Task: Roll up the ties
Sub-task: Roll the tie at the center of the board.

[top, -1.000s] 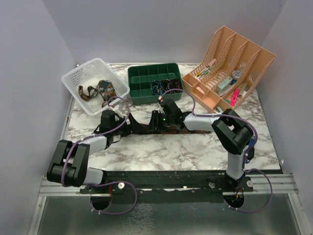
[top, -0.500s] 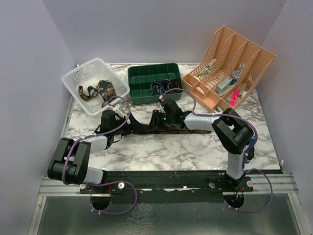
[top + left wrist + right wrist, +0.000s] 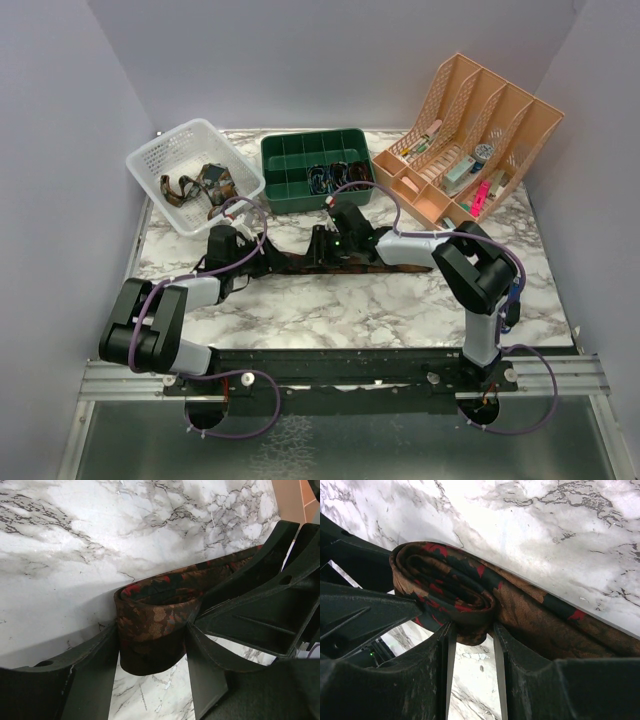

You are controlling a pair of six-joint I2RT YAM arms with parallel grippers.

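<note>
A dark brown tie [image 3: 296, 265] with red and orange pattern lies across the middle of the marble table. In the left wrist view its end is a folded loop [image 3: 150, 625]. My left gripper [image 3: 150, 647] has both fingers pressed against the sides of that loop. In the right wrist view a rolled part of the tie [image 3: 455, 587] sits between the pads of my right gripper [image 3: 472, 630], which is shut on it. The flat length of the tie [image 3: 560, 630] runs off to the right. From above, the left gripper [image 3: 262, 256] and right gripper [image 3: 321, 248] stand close together.
A white basket [image 3: 160, 160] at the back left holds more ties [image 3: 205, 183]. A green divided tray [image 3: 300, 150] behind the grippers holds rolled ties [image 3: 330, 177]. A peach desk organizer [image 3: 500, 110] stands at the back right.
The left gripper's jaws have narrowed onto the folded end of the tie. Both arms have stayed nearly in place.
</note>
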